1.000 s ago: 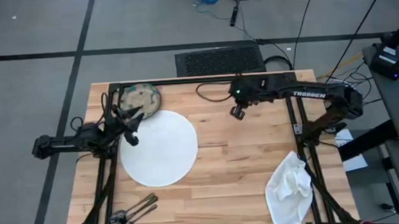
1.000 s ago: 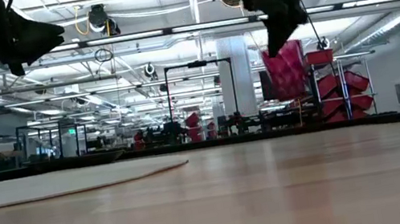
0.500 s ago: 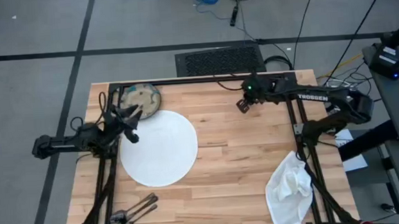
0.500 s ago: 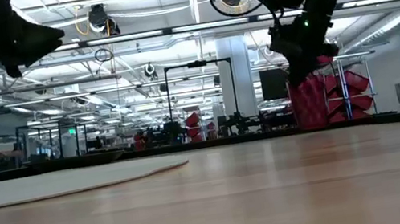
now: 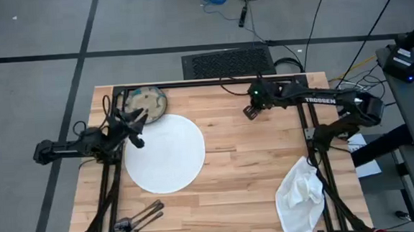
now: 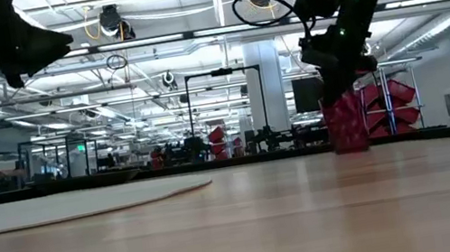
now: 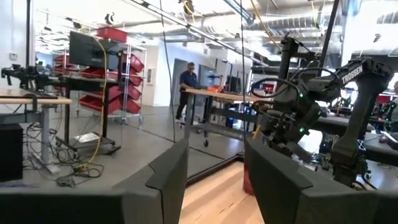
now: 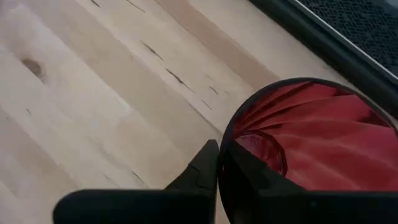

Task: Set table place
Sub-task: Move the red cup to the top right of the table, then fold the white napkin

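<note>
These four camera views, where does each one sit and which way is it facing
High view: overhead, straight down on the table; both arms show.
Low view: tabletop height, facing the room; right gripper on the red cup.
Left wrist view: past left gripper toward the right arm.
Right wrist view: down onto the cup, which the low view shares.

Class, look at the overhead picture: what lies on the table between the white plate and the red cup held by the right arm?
Nothing: in the high view only bare table separates the plate from the cup.
</note>
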Robot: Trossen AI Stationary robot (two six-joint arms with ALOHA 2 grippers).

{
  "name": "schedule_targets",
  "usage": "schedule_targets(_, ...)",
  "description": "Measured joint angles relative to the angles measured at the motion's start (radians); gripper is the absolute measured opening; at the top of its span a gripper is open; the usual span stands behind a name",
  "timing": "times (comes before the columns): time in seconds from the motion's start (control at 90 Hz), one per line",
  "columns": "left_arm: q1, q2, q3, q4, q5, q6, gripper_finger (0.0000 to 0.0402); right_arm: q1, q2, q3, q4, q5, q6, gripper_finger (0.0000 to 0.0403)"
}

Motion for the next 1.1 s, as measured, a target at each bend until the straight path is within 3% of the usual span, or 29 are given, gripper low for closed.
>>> schedule_targets(0.378, 0.0, 0.0, 0.0, 0.001, 0.0, 0.0, 0.0145, -0.001, 0.001, -0.002, -0.002, -0.021, 0.01, 0.0038)
schedule_targets(0.711, 0.0, 0.0, 0.0, -0.001, 0.0, 0.0, 0.0145, -0.001, -0.004, 0.033, -0.011, -0.01, 0.008, 0.0137)
schedule_targets(0.933, 0.0, 0.0, 0.0, -0.001, 0.0, -0.001, 0.0145, 0.02, -0.085, 0.219, -0.215, -0.004, -0.025, 0.0193)
schedule_targets(1.1, 0.0, 0.0, 0.0, 0.002, 0.001, -0.02, 0.0145, 0.133, -0.178, 0.292, -0.379, -0.011, 0.01, 0.0202)
